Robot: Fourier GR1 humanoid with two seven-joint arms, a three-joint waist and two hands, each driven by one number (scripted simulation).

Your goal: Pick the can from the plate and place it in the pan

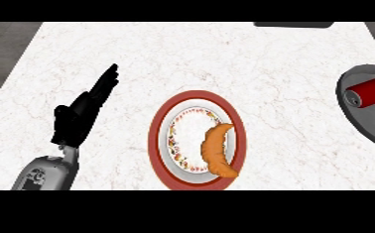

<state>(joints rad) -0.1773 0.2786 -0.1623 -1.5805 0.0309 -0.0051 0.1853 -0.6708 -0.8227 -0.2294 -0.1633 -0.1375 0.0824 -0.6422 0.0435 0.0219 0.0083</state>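
Note:
A red can (362, 94) lies on its side inside the grey pan (344, 98) at the right edge of the view; the pan is cut off by the frame. In the middle of the counter sits a red-rimmed plate (162, 128) with a white flowered centre, and an orange croissant (218, 150) lies on its right half. My left hand (82, 113) rests left of the plate with its fingers straight and pointing up, touching nothing. My right hand does not show.
The white marble counter (219, 58) fills the view. A dark object (293, 24) sits at the far edge, top right. The counter's left edge (18, 58) runs diagonally at the upper left.

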